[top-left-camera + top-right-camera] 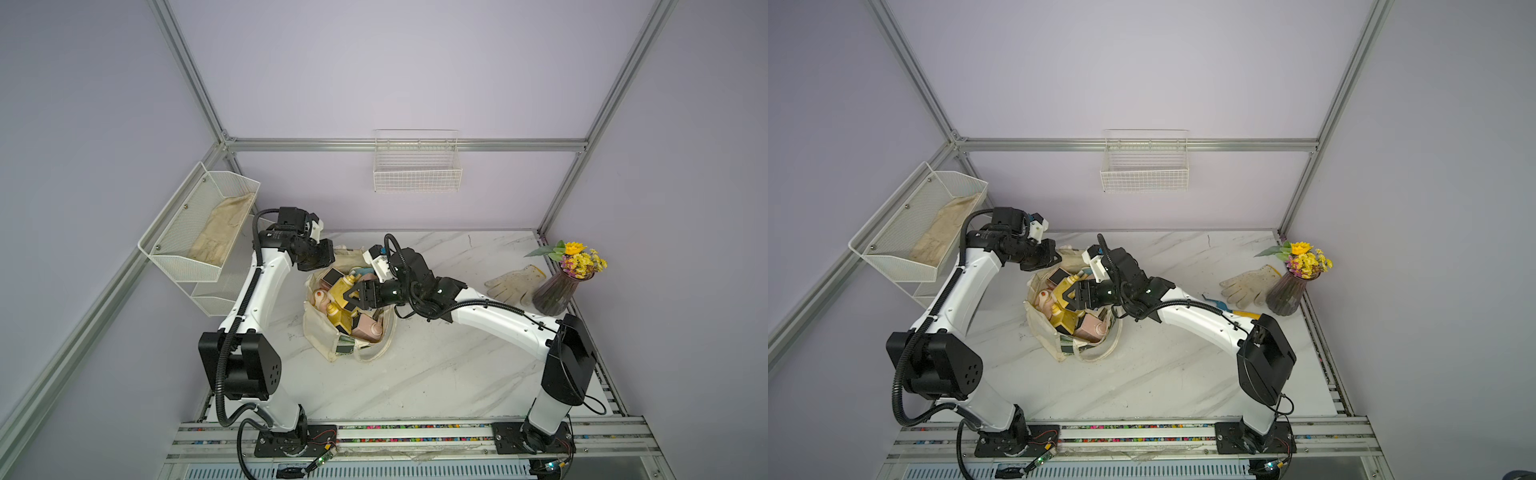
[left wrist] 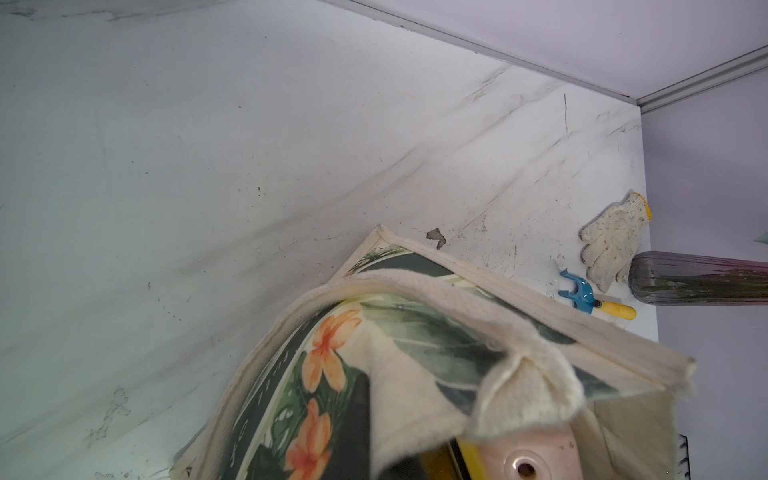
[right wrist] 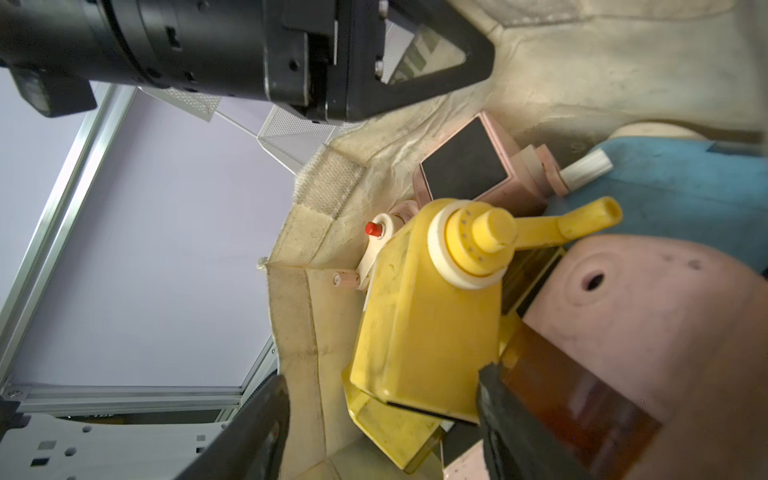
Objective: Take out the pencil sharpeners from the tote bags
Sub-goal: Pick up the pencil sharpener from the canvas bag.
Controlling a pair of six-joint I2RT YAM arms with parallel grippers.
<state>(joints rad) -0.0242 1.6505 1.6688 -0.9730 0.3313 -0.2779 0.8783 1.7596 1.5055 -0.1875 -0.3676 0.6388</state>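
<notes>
I see the canvas bag (image 1: 322,332) mid-table, packed with boxy plastic sharpeners (image 1: 365,326), with a knit glove (image 1: 515,284), ribbed vase (image 1: 555,293) and blue rake (image 1: 1214,302) well off to the right. My left gripper (image 1: 322,257) is clenched on the bag's far rim. My right gripper (image 3: 380,409) is spread around a yellow sharpener (image 3: 428,328), both fingers within the cloth rim; the bag's lettering is unreadable.

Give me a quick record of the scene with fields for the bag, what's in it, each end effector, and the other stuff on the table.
bag: cream tote, open, on the table
contents: sharpeners piled inside, yellow, pink, blue
left end effector: shut on the tote's far rim
right end effector: open, its fingers either side of a yellow sharpener
elsewhere on table: glove, vase of flowers, rake
</notes>
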